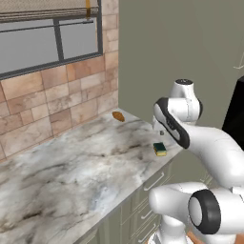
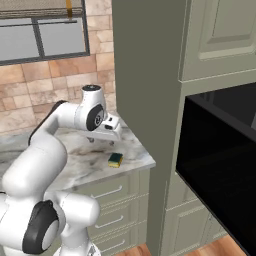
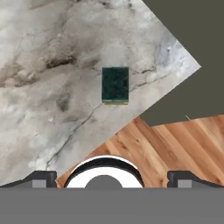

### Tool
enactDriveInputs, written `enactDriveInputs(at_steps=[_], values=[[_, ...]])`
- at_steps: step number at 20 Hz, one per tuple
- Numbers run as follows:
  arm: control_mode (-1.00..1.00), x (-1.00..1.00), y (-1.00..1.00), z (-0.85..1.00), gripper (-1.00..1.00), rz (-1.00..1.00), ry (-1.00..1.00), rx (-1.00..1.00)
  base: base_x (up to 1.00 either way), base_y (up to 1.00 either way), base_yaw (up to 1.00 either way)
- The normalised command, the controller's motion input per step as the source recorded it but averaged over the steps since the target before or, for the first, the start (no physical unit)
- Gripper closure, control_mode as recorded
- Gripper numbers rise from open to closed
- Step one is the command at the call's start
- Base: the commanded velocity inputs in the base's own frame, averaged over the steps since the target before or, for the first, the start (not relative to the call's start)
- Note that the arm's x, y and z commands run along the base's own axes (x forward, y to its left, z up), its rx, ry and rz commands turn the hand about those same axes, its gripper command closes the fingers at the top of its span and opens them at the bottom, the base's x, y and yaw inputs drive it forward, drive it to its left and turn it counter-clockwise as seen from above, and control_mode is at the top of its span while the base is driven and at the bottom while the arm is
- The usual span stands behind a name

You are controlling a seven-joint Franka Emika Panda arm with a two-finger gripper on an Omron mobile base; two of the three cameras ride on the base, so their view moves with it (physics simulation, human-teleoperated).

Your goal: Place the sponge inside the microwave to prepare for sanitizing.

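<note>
The sponge, at twelve o'clock from the wide-open, empty gripper, is judged light and soft, best pinched across its short sides.

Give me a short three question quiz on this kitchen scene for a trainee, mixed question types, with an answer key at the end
1. True or false: the sponge already lies inside the microwave.
2. Multiple choice: the tool is A) shut on the sponge, B) open and above the counter, holding nothing, C) pulling the microwave handle.
3. Short answer: which other small thing lies on the counter, and where?

Key
1. False. It lies on the marble counter near the front edge, dark side up.
2. B.
3. A small orange-brown object, at the back of the counter close to the tiled wall.
</note>
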Motion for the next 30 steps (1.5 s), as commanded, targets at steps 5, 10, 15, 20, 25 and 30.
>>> enactDriveInputs(at_steps=[5,10,15,20,25,30], values=[[-1.0,0.24,-0.02,-0.46,-1.0,0.0,0.01,-0.03,0.0,0.0,0.0],[-1.0,0.24,-0.02,-0.39,-1.0,-0.02,0.08,-0.02,0.0,0.0,0.0],[-1.0,0.23,-0.04,-0.42,-1.0,-0.03,0.03,0.0,0.0,0.0,0.0],[-1.0,0.39,-0.04,-0.19,-1.0,-0.04,0.0,0.0,0.0,0.0,0.0],[-1.0,0.41,-0.02,-0.01,-1.0,-0.01,0.0,0.0,0.0,0.0,0.0],[-1.0,0.3,0.0,-0.07,-1.0,0.0,0.0,0.0,0.0,0.0,0.0]])
